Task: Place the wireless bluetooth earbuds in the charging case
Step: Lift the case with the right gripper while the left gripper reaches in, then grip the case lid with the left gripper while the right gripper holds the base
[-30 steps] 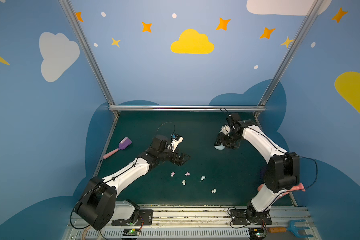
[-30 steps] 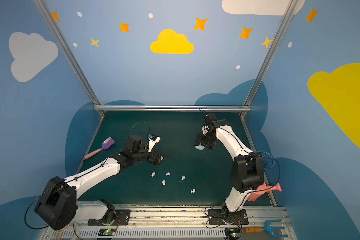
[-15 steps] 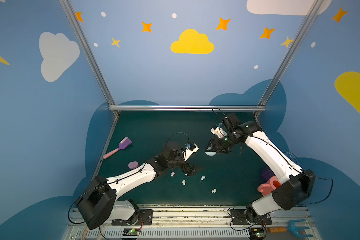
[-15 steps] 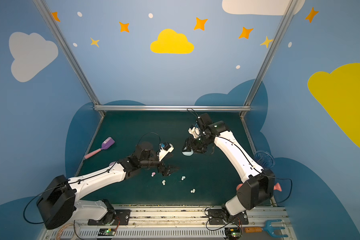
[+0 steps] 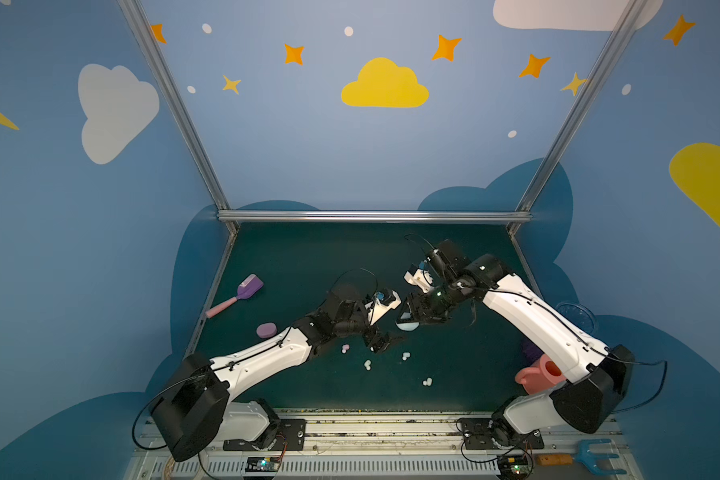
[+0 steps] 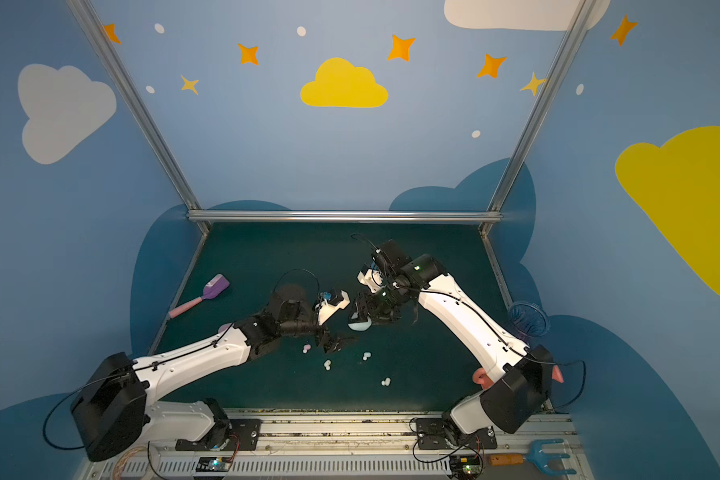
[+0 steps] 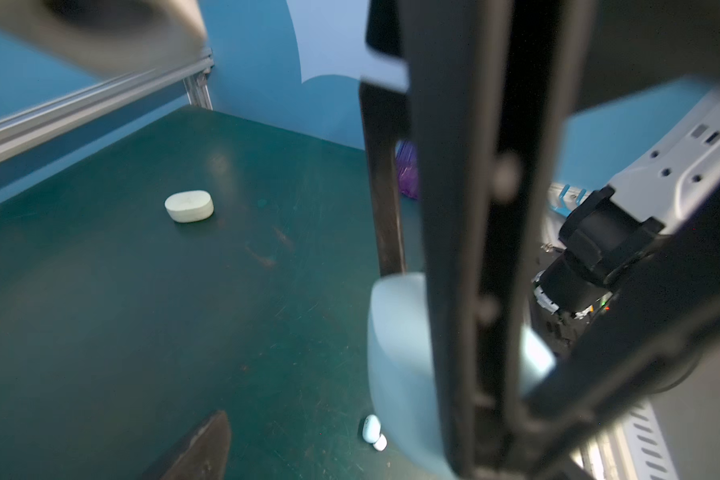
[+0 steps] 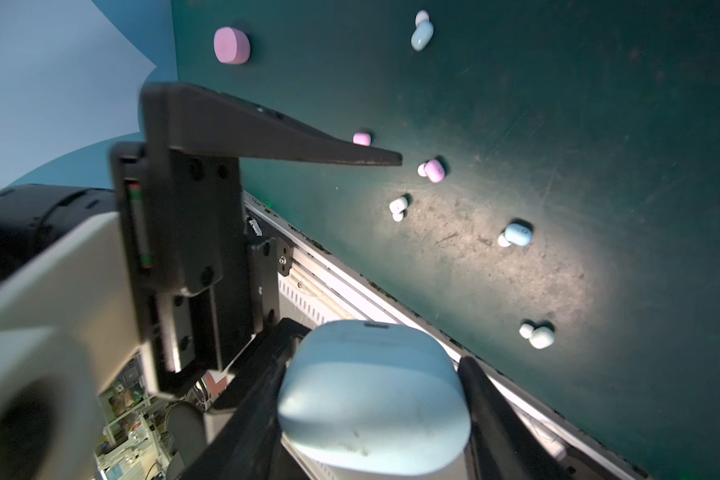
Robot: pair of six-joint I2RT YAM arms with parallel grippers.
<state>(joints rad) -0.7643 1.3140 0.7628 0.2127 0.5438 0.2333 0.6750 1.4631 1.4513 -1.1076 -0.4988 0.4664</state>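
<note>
My right gripper (image 5: pixel 415 319) (image 8: pixel 378 357) is shut on a pale blue oval charging case (image 5: pixel 406 324) (image 8: pixel 374 395), held just above the mat near the middle. The case looks closed. My left gripper (image 5: pixel 381 343) stands open right beside it, with one finger (image 8: pixel 308 147) stretched over the mat. Several tiny earbuds lie loose on the green mat in front of both grippers: a pink one (image 8: pixel 434 171), a pale blue one (image 8: pixel 516 235) and a whitish one (image 8: pixel 399 206) among them. One pale blue earbud (image 7: pixel 373 430) lies next to the held case (image 7: pixel 395 353).
A pink oval case (image 5: pixel 266 330) (image 8: pixel 231 45) lies left of the left arm. A whitish case (image 7: pixel 189 205) rests farther back on the mat. A purple scoop (image 5: pixel 242 293) lies at the left edge, a pink watering can (image 5: pixel 541 374) at the right edge.
Both arms have swung toward the middle. The right gripper has carried the blue case left and down. The left gripper has moved right, up to the case, and uncovered the pink case.
</note>
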